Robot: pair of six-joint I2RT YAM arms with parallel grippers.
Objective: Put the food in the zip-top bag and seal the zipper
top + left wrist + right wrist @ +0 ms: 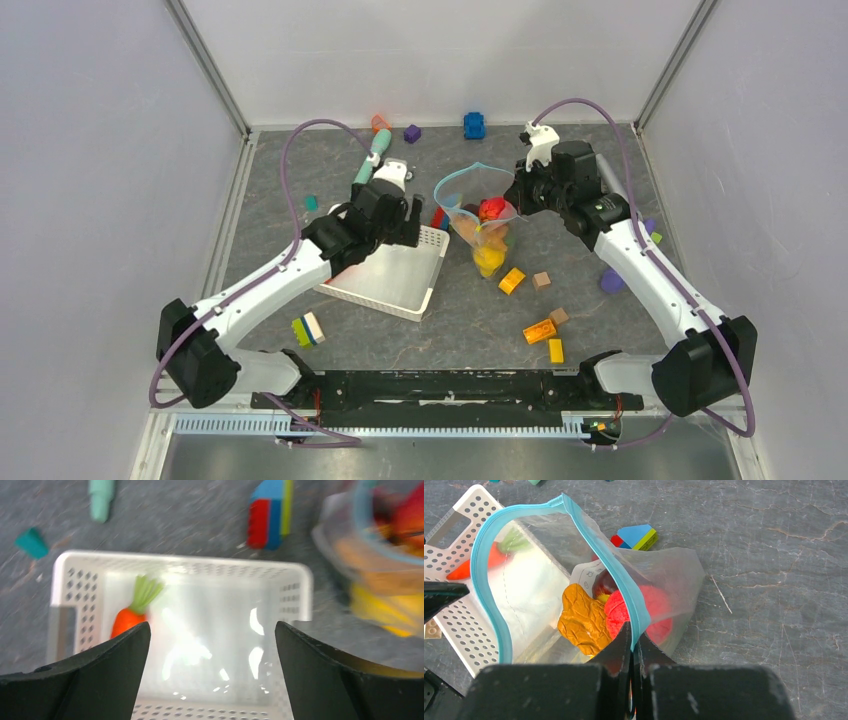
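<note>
The right claw (633, 630) is pinching tight on the zipper (483, 560), the blue strip at the mouth of the zip-top bag (676, 572). It is holding that edge up, so the mouth is hanging open in a big loop just beside the white mesh basket (180, 562). The bottom of the bag is resting on the surface (774, 580). A red toy fruit (656, 610) and a crinkly orange toy (581, 617) are lying inside the bag.

The carrot (127, 620) is lying inside the basket, close to one side wall. The left claw (212, 630) is hanging over the basket with its fingers wide apart, holding nothing.

The bag is looking thin, soft and slippery. It would likely flop over if the claw let go. The blue strip is the firmest part, so that is the best place to hold it.

The carrot is looking small, light, hard and smooth, so it may slip out of a loose pinch. The fat orange part is the best place to grab, not the thin green leaves. One finger will have to fit between the carrot and the basket wall.
</note>
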